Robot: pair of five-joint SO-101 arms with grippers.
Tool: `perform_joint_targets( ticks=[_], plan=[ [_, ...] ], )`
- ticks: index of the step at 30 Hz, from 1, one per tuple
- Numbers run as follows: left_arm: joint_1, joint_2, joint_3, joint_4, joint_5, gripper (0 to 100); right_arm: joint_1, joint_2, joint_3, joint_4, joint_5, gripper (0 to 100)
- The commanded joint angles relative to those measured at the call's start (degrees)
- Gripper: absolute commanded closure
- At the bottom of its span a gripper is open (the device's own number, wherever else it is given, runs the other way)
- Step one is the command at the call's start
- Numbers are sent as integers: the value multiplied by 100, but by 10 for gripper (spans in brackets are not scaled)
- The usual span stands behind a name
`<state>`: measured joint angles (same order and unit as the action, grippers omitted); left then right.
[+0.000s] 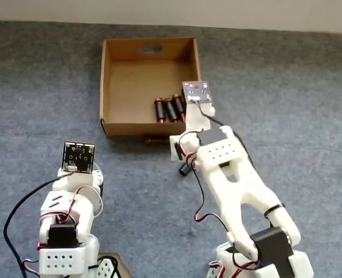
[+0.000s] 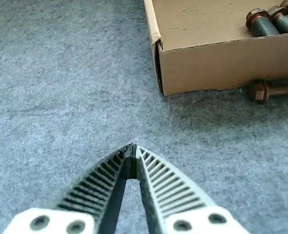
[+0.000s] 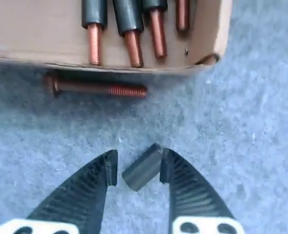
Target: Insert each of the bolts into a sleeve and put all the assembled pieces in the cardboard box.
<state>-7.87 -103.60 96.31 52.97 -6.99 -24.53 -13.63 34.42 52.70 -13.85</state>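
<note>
Bare copper bolt lies outside brown cardboard box, flush along its near wall, long axis parallel to it. Right gripper nearer, jaws parted around short dark-grey sleeve, apparently loose, axis skewed to bolt. Left gripper closed tight, farther from box.

— What's on the table?
— It's grey and carpet-like. A box stands on it, and a bolt lies just outside the box's front wall, along it.
— Anything else?
— A sleeve near the bolt, apparently resting on the table.
</note>
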Motion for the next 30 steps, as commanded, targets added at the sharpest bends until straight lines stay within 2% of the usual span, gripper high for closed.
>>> perform_joint_targets(
  ticks=[1, 4, 10, 16, 22, 24, 26, 30],
  plan=[
    [101, 48, 92, 9, -35, 986, 84, 259, -40, -119, -624, 848],
    [101, 48, 92, 9, -35, 986, 75, 725, -295, -110, -1134, 844],
    [101, 48, 92, 9, -35, 986, 48, 1473, -760, -92, -1169, 843],
    [101, 48, 92, 9, -35, 986, 48, 1560, -725, -57, -1169, 843],
    [101, 48, 92, 0, -35, 986, 48, 1587, -752, 444, -1108, 850],
    [101, 48, 92, 9, -35, 986, 48, 1587, -734, 470, -853, 896],
    [101, 48, 92, 9, -35, 986, 48, 1596, -716, 462, -545, 983],
    [101, 48, 92, 9, -35, 986, 57, 1596, -716, 453, -396, 989]
  ],
)
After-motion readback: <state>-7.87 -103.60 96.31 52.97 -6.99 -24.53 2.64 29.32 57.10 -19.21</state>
